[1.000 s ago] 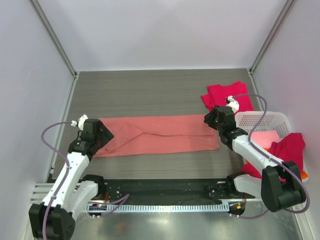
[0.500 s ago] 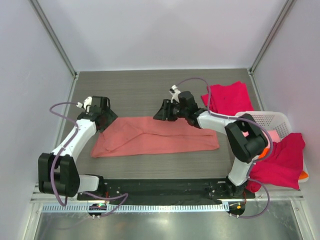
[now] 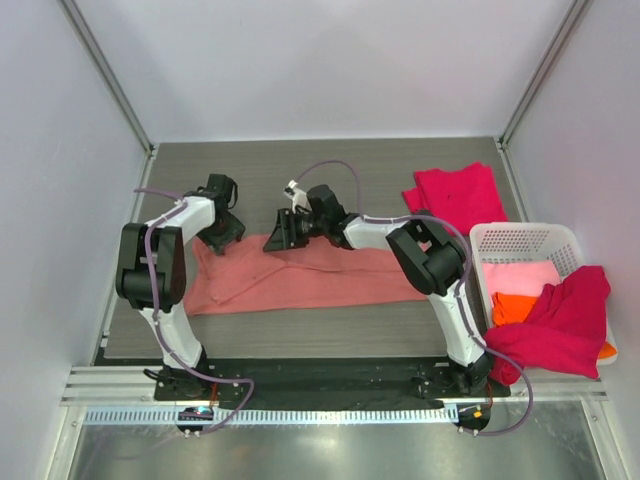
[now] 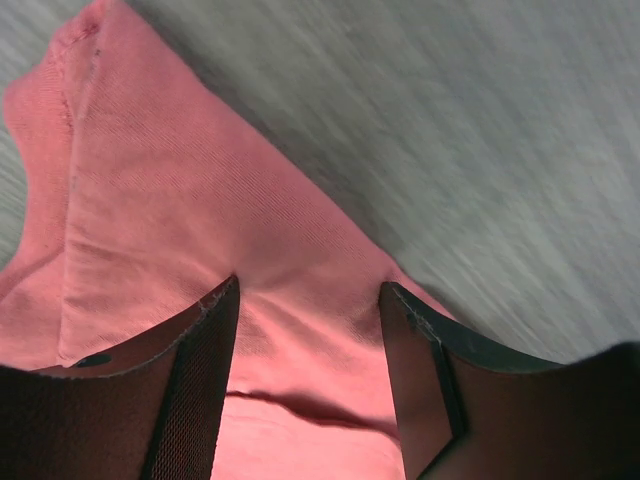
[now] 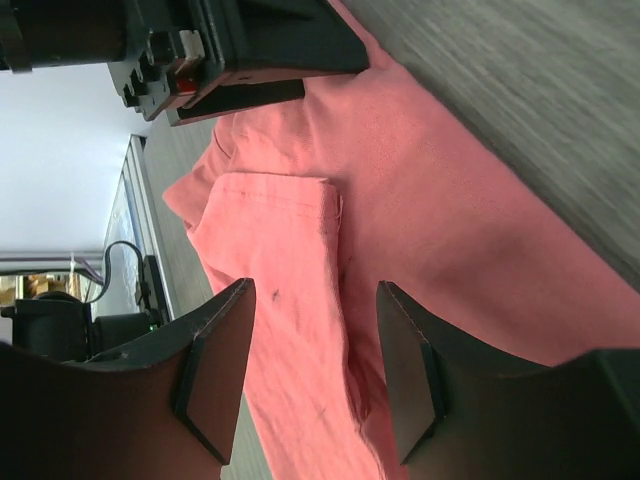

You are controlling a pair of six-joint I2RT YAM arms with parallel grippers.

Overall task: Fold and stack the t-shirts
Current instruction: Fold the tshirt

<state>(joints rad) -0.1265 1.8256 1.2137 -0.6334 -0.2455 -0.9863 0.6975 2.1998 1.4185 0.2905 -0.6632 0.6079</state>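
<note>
While left tool (image 4: 308, 284) and right tool (image 5: 313, 284) gape over it, the salmon-pink t-shirt (image 3: 330, 280) lies folded lengthwise.

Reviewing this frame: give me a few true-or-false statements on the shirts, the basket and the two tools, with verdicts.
1. The salmon-pink t-shirt lies on the table as a long folded strip. True.
2. A crimson t-shirt hangs over the rim of the white basket. True.
3. The basket is empty. False: light pink cloth and orange cloth lie inside it.
4. Both tools are at the strip's right end. False: the left tool and the right tool are over its left half.
5. The right tool is clamped shut. False: its fingers stand apart above the salmon cloth.
</note>
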